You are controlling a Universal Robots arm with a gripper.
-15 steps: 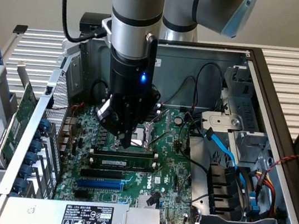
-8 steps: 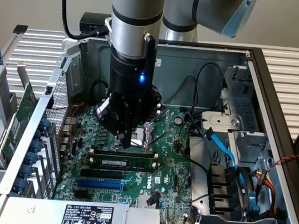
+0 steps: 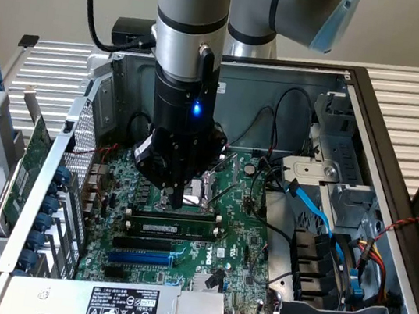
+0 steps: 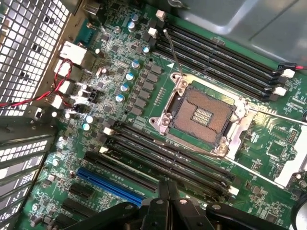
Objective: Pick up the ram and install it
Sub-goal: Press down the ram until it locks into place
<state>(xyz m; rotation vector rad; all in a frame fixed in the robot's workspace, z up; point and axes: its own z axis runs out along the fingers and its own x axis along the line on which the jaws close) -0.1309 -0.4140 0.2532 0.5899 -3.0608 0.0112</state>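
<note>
Arm's reaching straight down into the open PC case [image 3: 372,126], pincer [image 3: 176,197] low over the motherboard [image 3: 241,209], tips right at the memory slots beside the empty CPU socket [image 4: 201,115]. The ram [image 3: 173,216] sits just under the tips, lying along a slot w/ its white label facing up; looks seated or nearly so, prob. why the arm stands vertical, to press square along the slot. Can't tell if the tips touch it or are just above. From the wrist cam the pincer [image 4: 165,191] fingers come together to a narrow point, so I'd call it closed w/ nothing between. The larger card [image 3: 30,170] rests outside the case, on the exterior view's left, out of the way.
</note>
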